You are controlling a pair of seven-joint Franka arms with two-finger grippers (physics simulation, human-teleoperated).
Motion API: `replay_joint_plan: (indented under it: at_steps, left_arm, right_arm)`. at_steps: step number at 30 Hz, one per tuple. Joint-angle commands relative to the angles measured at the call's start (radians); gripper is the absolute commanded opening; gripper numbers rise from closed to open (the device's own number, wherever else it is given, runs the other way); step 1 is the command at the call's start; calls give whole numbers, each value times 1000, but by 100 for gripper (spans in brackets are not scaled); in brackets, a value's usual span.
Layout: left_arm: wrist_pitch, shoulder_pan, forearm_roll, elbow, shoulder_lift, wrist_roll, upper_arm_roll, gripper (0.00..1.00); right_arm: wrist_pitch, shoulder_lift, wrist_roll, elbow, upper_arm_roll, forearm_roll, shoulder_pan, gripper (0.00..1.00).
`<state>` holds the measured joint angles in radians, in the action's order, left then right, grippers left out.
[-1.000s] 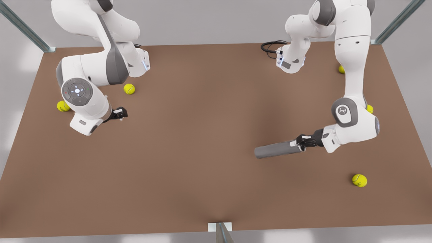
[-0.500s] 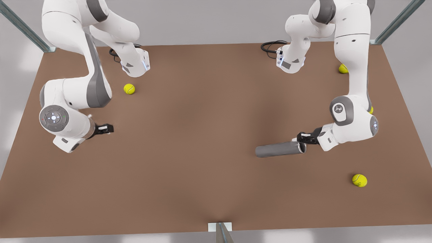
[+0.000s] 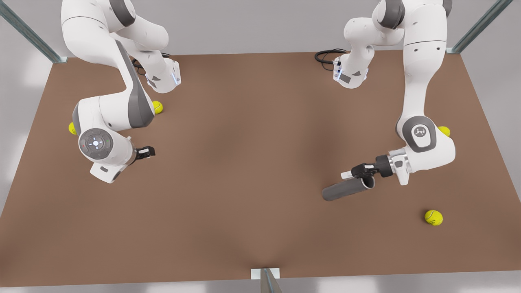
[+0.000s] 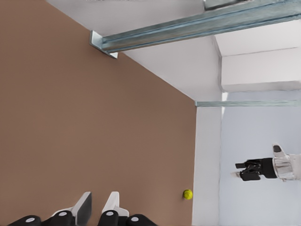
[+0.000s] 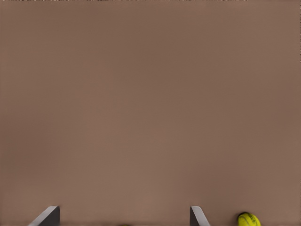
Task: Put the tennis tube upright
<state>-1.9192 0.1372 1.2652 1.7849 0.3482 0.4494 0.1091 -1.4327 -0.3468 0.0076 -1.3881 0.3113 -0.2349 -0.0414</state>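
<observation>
1. The tube (image 3: 346,190) lies on its side on the right half of the tabletop (image 3: 244,162). It is well right of the middle and a little nearer than halfway.
2. Its long axis runs mostly left to right. The open, lighter rim is the right end and sits slightly farther back. The closed end points left and slightly nearer.
3. The left tool (image 3: 355,174) is at the rim end, directly over the tube's mouth and reaching in from the right. The rest of the tube stretches away to the left of it.
4. In the left wrist view its fingers (image 4: 113,207) stand close together with a narrow gap between them. The tube does not appear between them there. From how the tool sits by the rim in the front view, I judge it not clenched on the rim wall.
5. The right tool (image 3: 145,152) waits far off on the left side of the tabletop, well apart from the tube. It is released, with its fingers spread wide over bare tabletop.
6. The left arm is much the nearer, so the move should be its job. The likely way is to raise the rim end while the closed left end stays down as a pivot.
7. The nearest ball (image 3: 433,217) lies to the right and nearer, clear of the tube.
</observation>
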Motion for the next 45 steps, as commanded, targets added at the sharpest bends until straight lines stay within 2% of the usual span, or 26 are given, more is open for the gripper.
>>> replay_joint_plan:
  at_steps: [1, 4, 5, 6, 7, 8, 12, 13, 15, 23, 26, 29, 39, 45]
  left_arm:
    - [-15, -1, -560, -1, 0, -20, -2, 21]
    - [-15, -1, -560, -2, -3, -20, -2, 21]
    - [-15, -1, -561, -4, -3, -20, -2, 25]
    - [-15, -1, -563, -7, -3, -21, -2, 38]
    - [-15, -1, -567, -7, -15, -46, -2, 72]
    - [-15, -2, -567, -7, -21, -47, -2, 100]
    - [-6, -2, -605, -42, -28, -51, 4, 100]
    - [12, -2, -694, -90, -28, -121, 4, 100]
    - [57, -4, -748, -133, -28, -133, 4, 100]
    - [134, -10, -828, -239, -26, -192, 4, 100]
    - [227, -10, -981, -344, -21, -267, -2, 100]
    - [273, -10, -1164, -407, -23, -367, -72, 100]
    - [324, -8, -1250, -368, -159, -359, -95, 100]
    - [324, -8, -1248, -354, -156, -357, -95, 100]
  right_arm:
    - [0, 0, 0, 1, 0, -1, 0, 100]
    - [0, 0, 0, 1, 0, 0, 0, 100]
    - [0, 0, -2, 1, 0, 0, 0, 100]
    - [0, 0, 0, 1, 0, -1, 0, 100]
    - [0, 0, 0, 3, 0, -1, 0, 100]
    - [0, 0, 3, 4, -1, -1, -3, 100]
    - [-38, -8, 0, 95, -1, 3, -9, 100]
    - [-106, -9, -5, 101, -3, 40, -41, 100]
    - [-120, -8, -9, 101, -5, 88, -69, 100]
    - [-130, -8, -9, 103, -6, 83, -72, 100]
    - [-130, -8, -5, 103, -6, 81, -71, 100]
    - [-130, -8, -9, 103, -6, 81, -72, 100]
    - [-124, -6, -5, 101, -6, 78, -64, 100]
    - [-107, 0, 3, 104, -8, 83, -74, 100]
